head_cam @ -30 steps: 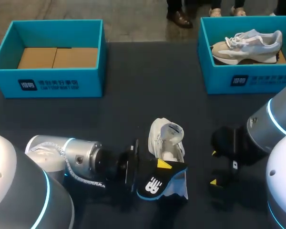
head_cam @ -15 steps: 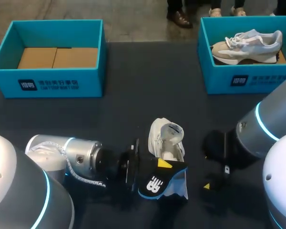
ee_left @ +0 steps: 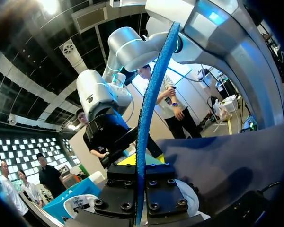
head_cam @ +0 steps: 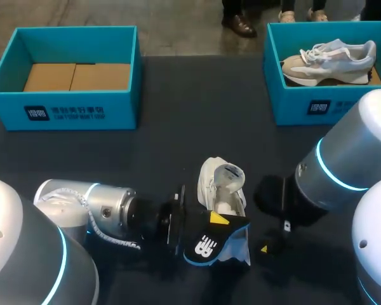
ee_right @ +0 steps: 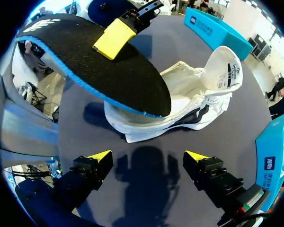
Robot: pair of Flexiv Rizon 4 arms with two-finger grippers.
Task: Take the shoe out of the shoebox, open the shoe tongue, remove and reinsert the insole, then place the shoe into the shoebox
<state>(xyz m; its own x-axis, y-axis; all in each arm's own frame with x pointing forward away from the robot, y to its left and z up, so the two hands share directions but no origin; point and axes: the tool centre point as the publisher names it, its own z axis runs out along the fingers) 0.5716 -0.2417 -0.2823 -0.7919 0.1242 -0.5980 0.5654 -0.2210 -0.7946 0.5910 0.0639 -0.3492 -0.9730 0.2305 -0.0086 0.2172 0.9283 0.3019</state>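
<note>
A white shoe (head_cam: 221, 184) lies on the dark table at the front middle, its tongue pulled up. Just in front of it my left gripper (head_cam: 214, 221) is shut on a black insole (head_cam: 206, 246) with a blue edge, holding it off the table. The left wrist view shows the insole (ee_left: 151, 104) edge-on, clamped in the left gripper (ee_left: 141, 176). My right gripper (head_cam: 274, 237) stands open to the right of the shoe with nothing in it. In the right wrist view, the insole (ee_right: 99, 66) hangs over the shoe (ee_right: 194, 101) ahead of the right gripper (ee_right: 149, 157).
A blue shoebox (head_cam: 70, 111) stands at the back left with only a cardboard floor showing. Another blue box (head_cam: 317, 108) at the back right holds a grey and beige shoe (head_cam: 330, 60). Bare dark tabletop lies between the boxes and the white shoe.
My right arm has moved left, bringing its open gripper closer to the shoe and insole. The left arm, the insole and the shoe have stayed put.
</note>
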